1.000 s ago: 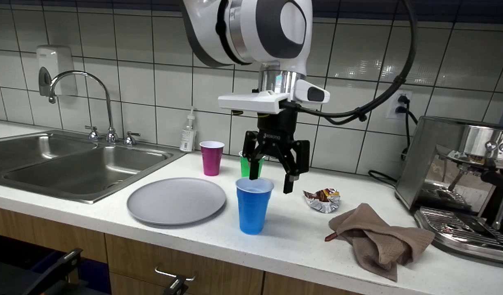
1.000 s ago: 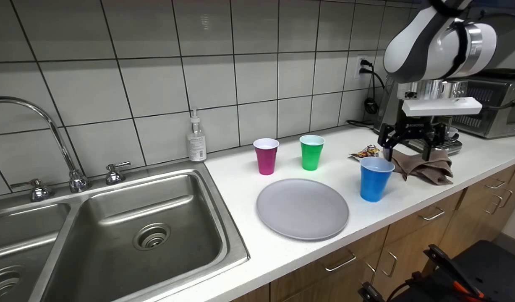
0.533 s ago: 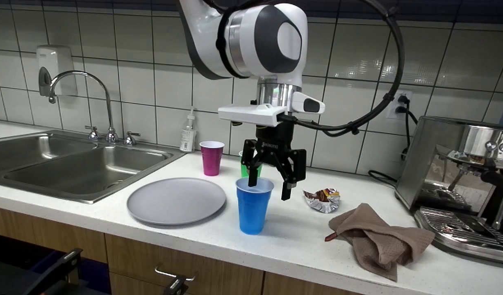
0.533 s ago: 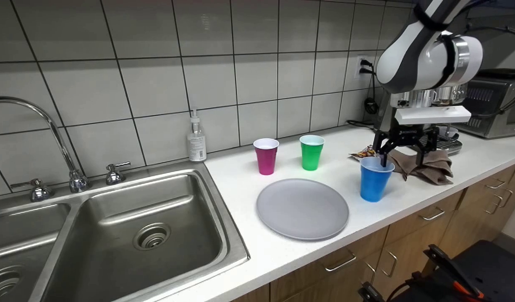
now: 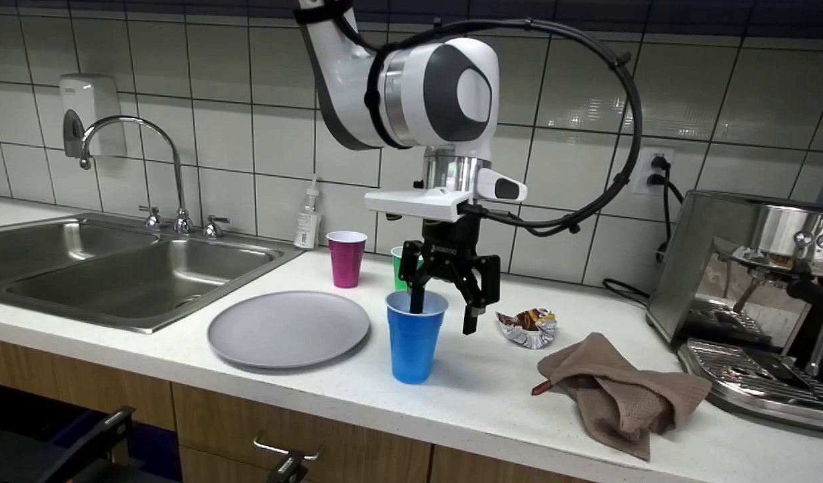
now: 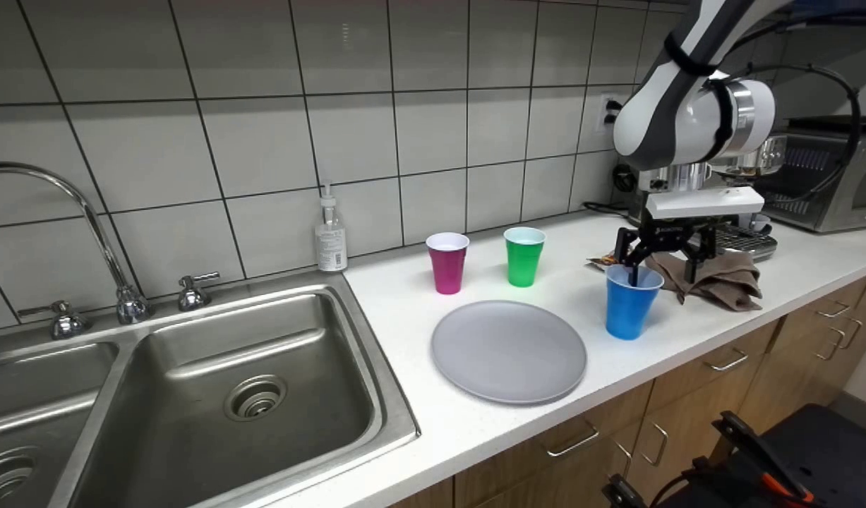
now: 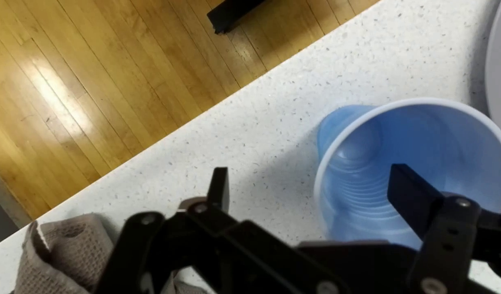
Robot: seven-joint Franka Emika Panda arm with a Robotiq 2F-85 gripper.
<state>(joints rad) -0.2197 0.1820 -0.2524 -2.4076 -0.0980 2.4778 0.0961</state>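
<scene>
A gray plate (image 5: 288, 329) lies flat on the bench (image 5: 491, 396); beside it the blue plastic cup (image 5: 411, 355) stands upright. My pincer (image 5: 444, 320), spread and holding nothing, straddles its rim, one finger (image 5: 417, 300) inside, one outside, apparently to bracket the wall. Farther right lie a foil wrapper (image 5: 528, 330) and brown waffle-weave towel (image 5: 619, 389).

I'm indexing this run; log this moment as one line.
gripper: open, holding nothing; blue cup: upright on counter, one finger at its mouth, other outside; gray plate: beside cup

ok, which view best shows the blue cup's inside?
The wrist view: it looks down into the blue cup, though one pincer finger hides part. Both exterior views show mostly its outside and little of the inside.
</scene>
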